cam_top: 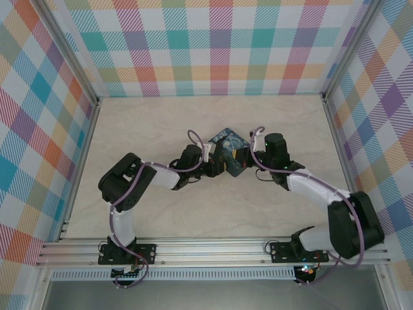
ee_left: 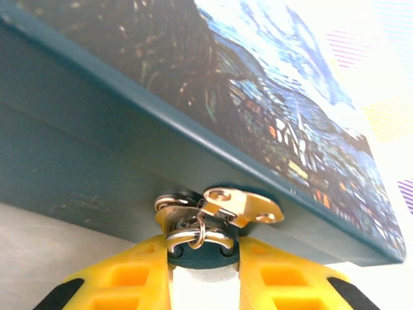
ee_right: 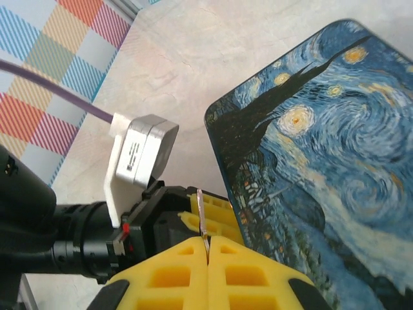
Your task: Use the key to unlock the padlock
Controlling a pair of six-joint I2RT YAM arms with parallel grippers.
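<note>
Padlock (ee_left: 193,255) being braced for keying.
My left gripper (ee_left: 203,265) is closing on it; right gripper (ee_right: 208,248) pinches key (ee_right: 201,213), blade out.

Starry-night painted tin (cam_top: 231,155) on pale marbled table (cam_top: 161,123), pastel plaid walls (cam_top: 213,45), aluminium frame rail (cam_top: 213,250)
</note>
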